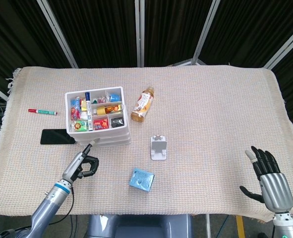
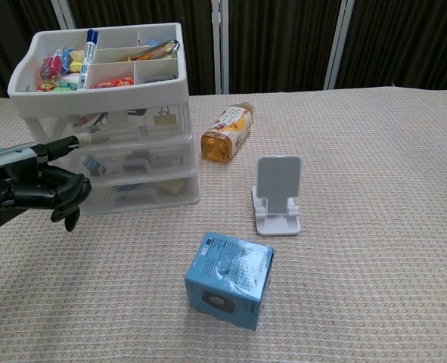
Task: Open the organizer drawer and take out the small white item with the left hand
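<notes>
The white three-drawer organizer (image 1: 117, 136) (image 2: 170, 128) stands left of centre, its open top tray full of small colourful items. All its drawers look closed, and through the translucent fronts I cannot make out the small white item. My left hand (image 1: 82, 164) (image 2: 38, 185) is just in front of the organizer, one finger stretched out towards the drawer fronts and the others curled in, holding nothing. Whether the fingertip touches a drawer is unclear. My right hand (image 1: 270, 181) rests at the table's front right with its fingers spread and empty; the chest view does not show it.
A black phone (image 1: 56, 137) lies left of the organizer, with a red and green marker (image 1: 42, 112) behind it. An orange bottle (image 1: 143, 104) (image 2: 228, 132) lies to the organizer's right. Nearer the front are a white phone stand (image 1: 158, 148) (image 2: 277, 193) and a blue box (image 1: 142, 179) (image 2: 229, 278).
</notes>
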`<action>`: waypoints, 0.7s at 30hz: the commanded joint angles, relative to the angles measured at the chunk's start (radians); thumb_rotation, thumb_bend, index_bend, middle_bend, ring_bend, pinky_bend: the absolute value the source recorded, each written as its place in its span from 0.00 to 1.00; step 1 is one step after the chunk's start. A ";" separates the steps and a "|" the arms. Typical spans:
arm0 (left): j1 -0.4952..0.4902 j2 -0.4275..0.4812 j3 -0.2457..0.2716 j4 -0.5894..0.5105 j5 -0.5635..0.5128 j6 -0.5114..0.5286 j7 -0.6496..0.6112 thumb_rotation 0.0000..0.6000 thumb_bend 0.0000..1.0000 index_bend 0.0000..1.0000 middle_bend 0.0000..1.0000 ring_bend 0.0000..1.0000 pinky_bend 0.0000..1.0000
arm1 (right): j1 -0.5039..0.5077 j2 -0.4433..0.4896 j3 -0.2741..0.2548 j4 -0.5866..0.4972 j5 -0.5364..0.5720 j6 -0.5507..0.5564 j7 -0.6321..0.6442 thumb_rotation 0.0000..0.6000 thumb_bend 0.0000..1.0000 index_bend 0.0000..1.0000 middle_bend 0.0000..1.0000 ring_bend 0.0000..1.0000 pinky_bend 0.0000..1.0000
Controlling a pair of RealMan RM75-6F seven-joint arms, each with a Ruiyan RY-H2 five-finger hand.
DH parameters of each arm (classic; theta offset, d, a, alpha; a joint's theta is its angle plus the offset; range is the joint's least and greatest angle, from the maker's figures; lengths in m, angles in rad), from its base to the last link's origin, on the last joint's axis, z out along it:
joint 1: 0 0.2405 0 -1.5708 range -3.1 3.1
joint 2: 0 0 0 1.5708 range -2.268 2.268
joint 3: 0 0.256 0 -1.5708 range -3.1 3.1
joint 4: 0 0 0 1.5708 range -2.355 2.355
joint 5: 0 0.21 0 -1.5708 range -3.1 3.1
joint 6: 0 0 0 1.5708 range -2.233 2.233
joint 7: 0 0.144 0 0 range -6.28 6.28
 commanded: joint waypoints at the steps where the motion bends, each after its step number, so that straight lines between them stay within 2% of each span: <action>1: -0.009 -0.015 -0.009 0.011 -0.021 -0.013 0.007 1.00 0.71 0.00 0.76 0.74 0.60 | 0.000 0.002 0.000 -0.001 -0.001 0.001 0.003 1.00 0.02 0.00 0.00 0.00 0.00; 21: -0.048 -0.065 -0.046 0.028 -0.074 -0.046 0.043 1.00 0.71 0.00 0.76 0.74 0.60 | -0.001 0.005 -0.004 -0.004 -0.009 -0.002 0.009 1.00 0.02 0.00 0.00 0.00 0.00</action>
